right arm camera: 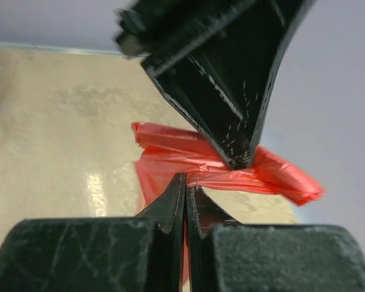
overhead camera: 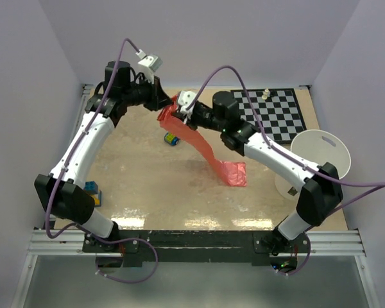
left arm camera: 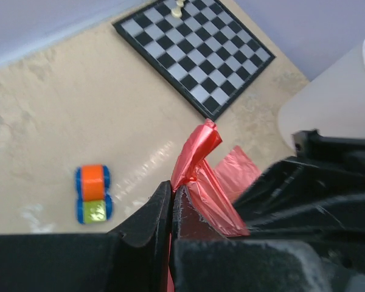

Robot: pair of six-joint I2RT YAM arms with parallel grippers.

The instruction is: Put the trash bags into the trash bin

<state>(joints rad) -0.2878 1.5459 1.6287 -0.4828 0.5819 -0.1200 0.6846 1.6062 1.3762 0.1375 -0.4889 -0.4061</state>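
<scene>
left gripper [left arm camera: 172, 188]: jaws pinched tight on the top end of the trash bag [overhead camera: 202, 144], red film squeezed between the pads, held up in the air well left of the trash bin [overhead camera: 308, 138]
right gripper [right arm camera: 185, 179]: also clamped flat on that same bunched end, right beside the left one, tips almost touching
trash bag: hangs off the two grips as one long folded strip slanting down toward the bin. The bottom end lies flat on the table just left of the bin, so nothing's in it yet
how it'll handle: super light, floppy, crinkly film. I'd guess it's slippery in a loose pinch and rips if yanked
where to grab: the bunched top edge, several layers at once, looks like the safest hold
trash bin: looks empty from the top view
</scene>
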